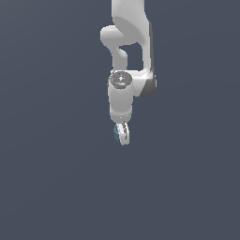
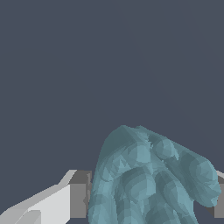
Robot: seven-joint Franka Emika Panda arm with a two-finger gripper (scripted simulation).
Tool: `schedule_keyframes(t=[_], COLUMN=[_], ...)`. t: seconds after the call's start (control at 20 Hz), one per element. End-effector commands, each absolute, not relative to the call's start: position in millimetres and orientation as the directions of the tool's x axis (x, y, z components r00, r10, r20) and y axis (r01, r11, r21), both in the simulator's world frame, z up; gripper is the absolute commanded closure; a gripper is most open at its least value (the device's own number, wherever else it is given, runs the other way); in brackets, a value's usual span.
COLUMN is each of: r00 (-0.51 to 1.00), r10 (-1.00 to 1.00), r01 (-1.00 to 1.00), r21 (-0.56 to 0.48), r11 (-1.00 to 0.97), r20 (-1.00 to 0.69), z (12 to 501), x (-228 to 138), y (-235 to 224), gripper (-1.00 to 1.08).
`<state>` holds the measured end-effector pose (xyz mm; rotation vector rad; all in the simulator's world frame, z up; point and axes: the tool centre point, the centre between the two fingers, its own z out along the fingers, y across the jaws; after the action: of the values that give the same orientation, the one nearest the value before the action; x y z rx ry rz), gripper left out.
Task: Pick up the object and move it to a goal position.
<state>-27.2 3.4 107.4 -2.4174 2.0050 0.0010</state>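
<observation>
The object (image 2: 148,179) is a teal-blue lumpy, knobbly item. In the wrist view it fills the space between my two fingers, touching the grey pad (image 2: 80,194) on one side and reaching the other pad at the frame's edge. My white gripper (image 1: 122,135) is shut on it. In the exterior view only a small teal sliver of the object (image 1: 115,132) shows beside the fingers, on the exterior view's left of them. The arm hangs straight down from above. No goal marker is visible.
A plain dark blue-grey surface (image 1: 56,178) surrounds the gripper in both views. No other objects, containers or edges show.
</observation>
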Motion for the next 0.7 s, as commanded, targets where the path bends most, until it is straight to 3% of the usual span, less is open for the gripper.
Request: schedule_keyframes(t=[0.0,0.65], r00=[0.185,0.184], r10=[-0.983,-0.983], r01=[-0.983,-0.983], r21=[-0.001,-0.001], r11=[-0.185,-0.184], r20=[-0.002,0.002], z=[125,240], x=[-35,-85], y=[12,65], gripper=[1.08,1.08])
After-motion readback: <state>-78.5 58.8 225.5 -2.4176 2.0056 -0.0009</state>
